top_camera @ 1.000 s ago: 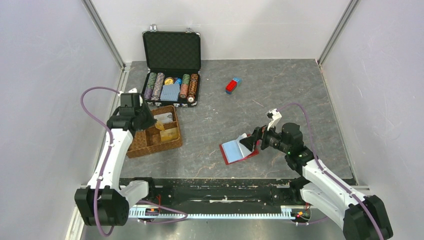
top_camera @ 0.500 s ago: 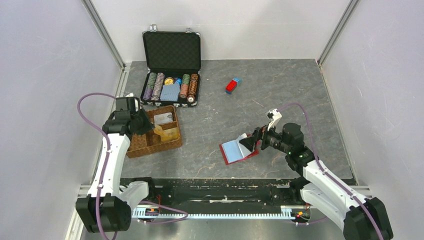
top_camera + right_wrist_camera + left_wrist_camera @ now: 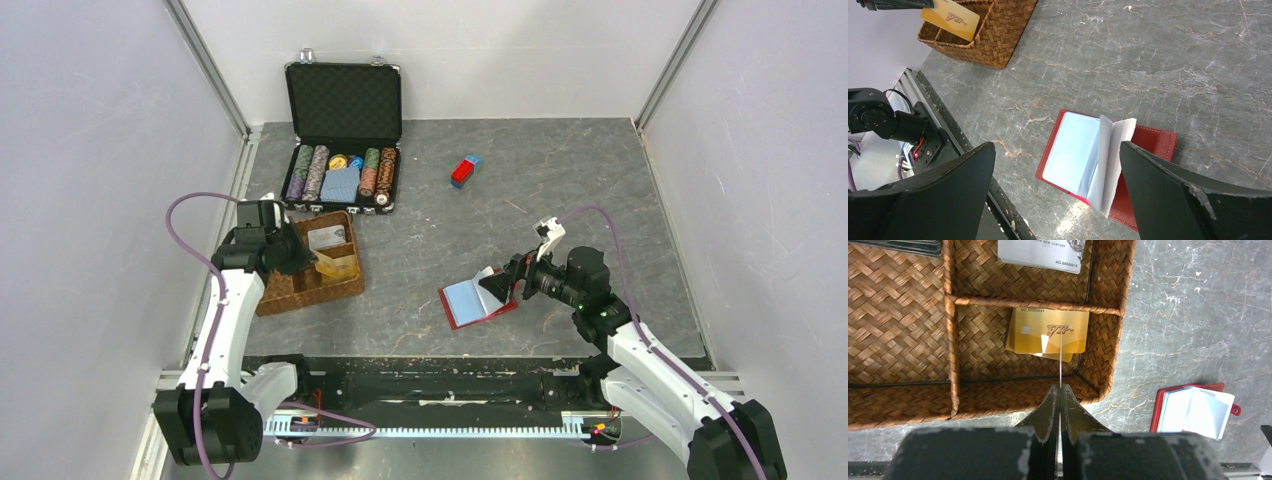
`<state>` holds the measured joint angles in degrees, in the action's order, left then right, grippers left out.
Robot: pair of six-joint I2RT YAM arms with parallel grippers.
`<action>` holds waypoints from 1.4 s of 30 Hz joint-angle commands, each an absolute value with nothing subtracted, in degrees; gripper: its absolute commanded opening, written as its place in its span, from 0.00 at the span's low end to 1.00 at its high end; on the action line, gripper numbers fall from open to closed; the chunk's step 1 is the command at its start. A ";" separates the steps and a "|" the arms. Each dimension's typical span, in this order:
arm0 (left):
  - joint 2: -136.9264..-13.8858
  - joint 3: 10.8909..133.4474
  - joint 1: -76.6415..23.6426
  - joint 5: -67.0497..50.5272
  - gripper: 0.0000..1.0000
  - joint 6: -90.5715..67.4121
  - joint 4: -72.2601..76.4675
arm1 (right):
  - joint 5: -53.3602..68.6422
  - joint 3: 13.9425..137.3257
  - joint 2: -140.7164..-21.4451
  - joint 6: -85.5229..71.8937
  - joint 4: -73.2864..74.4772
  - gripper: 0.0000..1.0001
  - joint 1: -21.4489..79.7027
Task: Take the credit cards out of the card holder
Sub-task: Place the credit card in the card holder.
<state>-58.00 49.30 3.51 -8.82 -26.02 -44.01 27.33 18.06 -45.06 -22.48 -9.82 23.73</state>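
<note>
The card holder (image 3: 478, 300) is a dark red wallet lying open on the table, with pale blue-grey sleeves fanned up; it also shows in the right wrist view (image 3: 1153, 142) and the left wrist view (image 3: 1162, 400). My right gripper (image 3: 497, 288) is open, its jaws spread wide over the wallet (image 3: 1055, 145) and holding nothing. My left gripper (image 3: 303, 257) is shut on a gold credit card (image 3: 950, 19), seen edge-on (image 3: 1060, 360) above the basket's near right compartment. A second gold card (image 3: 1028, 330) lies flat in that compartment.
The wicker basket (image 3: 290, 290) stands at the left and also holds a white card (image 3: 1040, 255) and dark cards (image 3: 898, 245). An open black case of poker chips (image 3: 343, 160) stands at the back. A red-and-blue block (image 3: 466, 170) lies at back centre.
My left arm has shifted slightly toward the near edge, keeping the gold card over the basket. The right arm and the wallet have not moved.
</note>
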 commanded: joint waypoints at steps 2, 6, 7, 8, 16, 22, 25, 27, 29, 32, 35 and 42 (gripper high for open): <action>-59.92 48.97 3.53 -11.31 0.02 -27.03 -36.66 | 29.12 20.43 -45.22 -22.61 -12.11 0.97 23.64; -60.17 46.73 3.62 -11.70 0.02 -26.93 -35.20 | 28.56 21.09 -44.51 -21.33 -10.07 0.98 23.59; -60.08 46.08 3.60 -11.90 0.02 -26.95 -34.75 | 28.10 21.26 -44.18 -20.91 -9.34 0.98 23.62; -59.95 45.44 3.50 -12.09 0.02 -27.18 -34.04 | 27.67 21.44 -43.81 -20.46 -8.70 0.98 23.64; -61.71 43.42 3.60 -14.43 0.02 -29.09 -29.84 | 26.82 22.58 -43.33 -19.39 -7.38 0.98 23.64; -62.39 41.67 3.62 -15.17 0.02 -30.86 -27.06 | 26.90 23.19 -43.49 -18.96 -6.68 0.98 23.57; -63.45 41.53 3.60 -15.69 0.02 -31.53 -26.08 | 26.63 23.07 -43.32 -18.85 -6.68 0.98 23.62; -64.07 41.33 3.54 -16.15 0.02 -32.03 -25.38 | 26.57 23.12 -43.40 -18.81 -6.66 0.98 23.57; -64.40 41.05 3.55 -16.13 0.02 -32.42 -25.15 | 26.61 23.12 -43.48 -18.80 -6.61 0.98 23.61; -64.39 41.00 3.60 -15.76 0.02 -32.26 -25.16 | 26.50 23.09 -43.46 -18.88 -6.92 0.98 23.64; -64.66 40.60 3.59 -15.34 0.02 -32.86 -24.43 | 26.63 23.11 -43.80 -18.68 -7.10 0.98 23.61; -66.64 41.42 3.57 -13.17 0.10 -33.06 -25.62 | 27.86 23.51 -44.91 -18.45 -7.29 0.98 23.63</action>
